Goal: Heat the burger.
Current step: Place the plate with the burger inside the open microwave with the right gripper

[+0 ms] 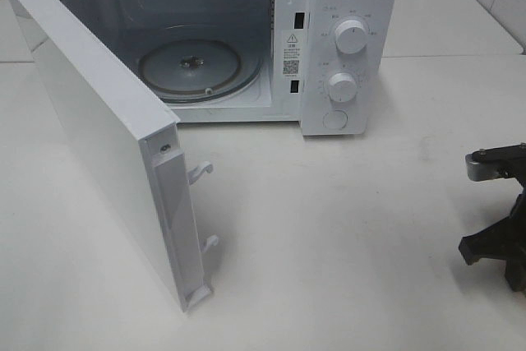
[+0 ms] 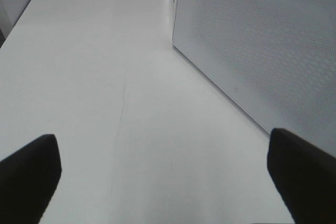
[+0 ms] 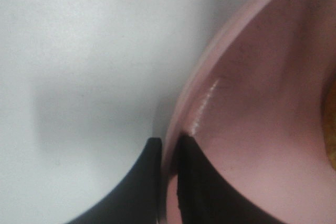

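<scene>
Rim of pink plate point(image 3: 247, 129) sits pinched tight in right hand point(image 3: 169, 153).

1. Right wrist view: the burger point(image 3: 332, 124) shows only as a blurred yellow-orange sliver at the frame edge.
2. The round pink plate point(image 3: 252, 103) is cut off by the frame, and the black right fingers point(image 3: 205, 192) cover part of its rim.
3. Exterior view: the black right arm point(image 1: 491, 246) is cut off at the edge.
4. The dial lettering on the white microwave point(image 1: 345, 39) is too small to read.
5. Of the black left fingers point(image 2: 26, 177), only the tips are in frame.
</scene>
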Robot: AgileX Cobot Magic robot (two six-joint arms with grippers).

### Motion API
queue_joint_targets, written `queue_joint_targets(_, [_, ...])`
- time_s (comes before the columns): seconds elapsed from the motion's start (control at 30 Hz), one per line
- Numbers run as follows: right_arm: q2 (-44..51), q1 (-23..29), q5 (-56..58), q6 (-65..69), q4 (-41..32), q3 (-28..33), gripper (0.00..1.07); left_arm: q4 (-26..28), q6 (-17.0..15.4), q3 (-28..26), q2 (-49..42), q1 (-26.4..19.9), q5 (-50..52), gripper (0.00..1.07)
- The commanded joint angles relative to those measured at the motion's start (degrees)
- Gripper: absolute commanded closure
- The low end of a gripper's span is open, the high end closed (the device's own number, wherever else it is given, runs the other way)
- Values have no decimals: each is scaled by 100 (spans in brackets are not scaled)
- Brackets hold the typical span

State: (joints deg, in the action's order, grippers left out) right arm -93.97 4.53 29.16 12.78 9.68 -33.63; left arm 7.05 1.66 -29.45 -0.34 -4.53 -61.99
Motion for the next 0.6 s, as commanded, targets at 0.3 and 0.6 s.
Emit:
queue_joint_targets(0.3, [350, 670, 533, 1530, 1220, 69, 107, 46, 0, -6, -80, 23, 69, 6])
queue_joint_targets(0.6, [355, 1186, 1100, 2320, 1925, 69, 107, 46, 0, -6, -80, 23, 69, 6])
